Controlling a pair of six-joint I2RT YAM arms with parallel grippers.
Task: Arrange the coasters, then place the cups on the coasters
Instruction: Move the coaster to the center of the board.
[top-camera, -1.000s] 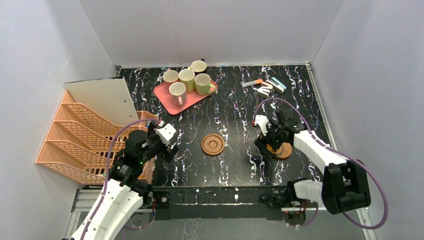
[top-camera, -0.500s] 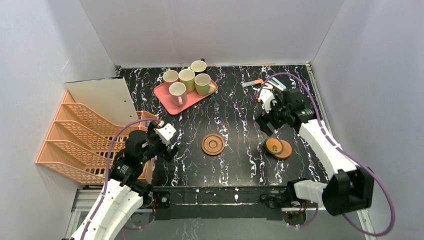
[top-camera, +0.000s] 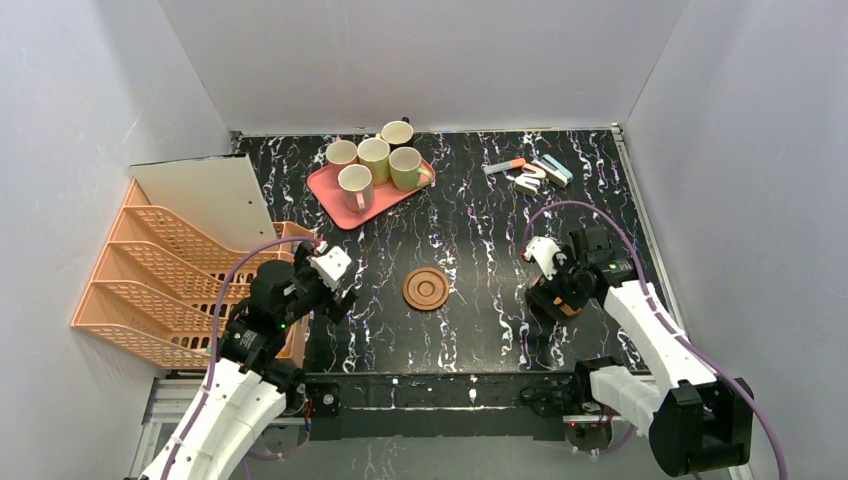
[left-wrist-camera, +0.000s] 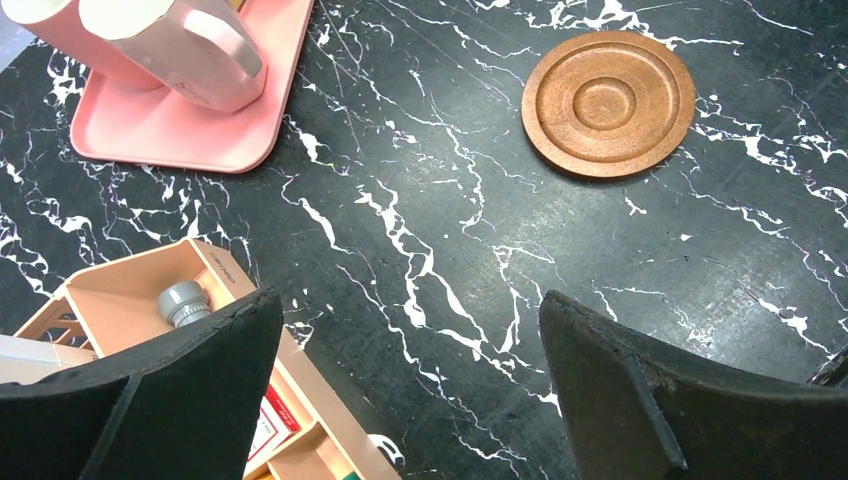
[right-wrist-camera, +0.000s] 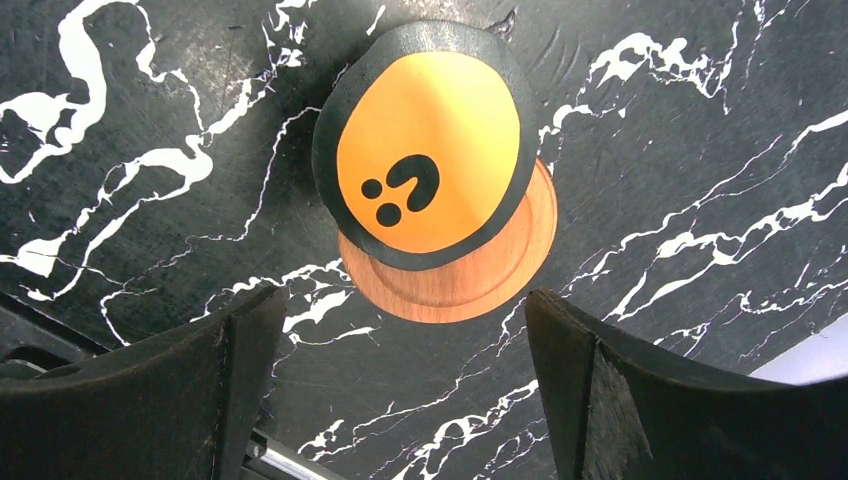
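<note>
My right gripper (right-wrist-camera: 405, 375) hangs wide open and empty just over the orange coaster (right-wrist-camera: 425, 150), which lies partly on top of the brown coaster (right-wrist-camera: 455, 290) on the right side of the table (top-camera: 470, 230). My left gripper (left-wrist-camera: 410, 335) is wide open and empty too, near the peach rack (top-camera: 150, 270), and the ringed coaster (left-wrist-camera: 608, 103) lies alone in the middle. The cups (top-camera: 374, 158) stand bunched at the pink tray (top-camera: 330, 200) at the far side, well apart from all three.
</note>
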